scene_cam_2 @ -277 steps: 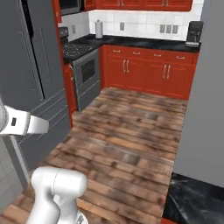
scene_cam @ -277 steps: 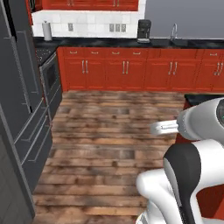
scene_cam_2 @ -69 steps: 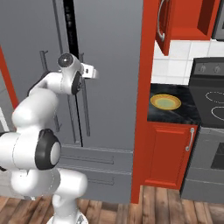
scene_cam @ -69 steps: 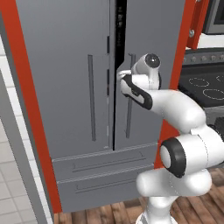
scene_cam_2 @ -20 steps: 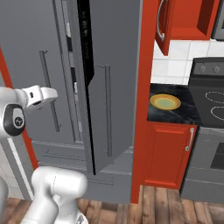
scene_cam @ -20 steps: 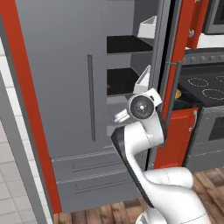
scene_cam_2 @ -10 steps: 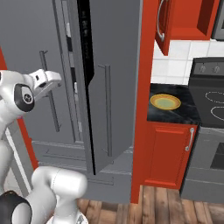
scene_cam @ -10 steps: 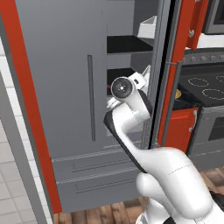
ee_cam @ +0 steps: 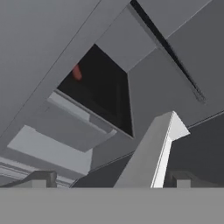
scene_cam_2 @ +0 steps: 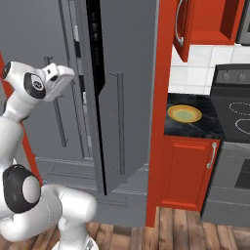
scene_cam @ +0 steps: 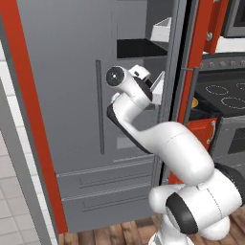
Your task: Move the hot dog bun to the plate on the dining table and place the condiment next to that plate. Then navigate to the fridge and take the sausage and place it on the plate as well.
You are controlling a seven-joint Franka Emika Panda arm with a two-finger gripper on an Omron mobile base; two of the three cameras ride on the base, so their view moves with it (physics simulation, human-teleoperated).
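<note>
The pincer (ee_cam: 109, 179), released, faces the fridge (scene_cam: 72, 95), sausage (ee_cam: 77, 72) a half-hidden red smear.

The tall dark grey fridge (scene_cam: 72, 95) was seen with its right door (scene_cam_2: 119, 93) swung open, white door shelves (scene_cam: 162, 31) exposed. A small reddish sausage (ee_cam: 77, 72) was seen in its dark interior. The round yellow plate (scene_cam_2: 184, 114), olive-centred, was seen lying flat on the black bench (scene_cam_2: 195, 128) beside the fridge.
</note>
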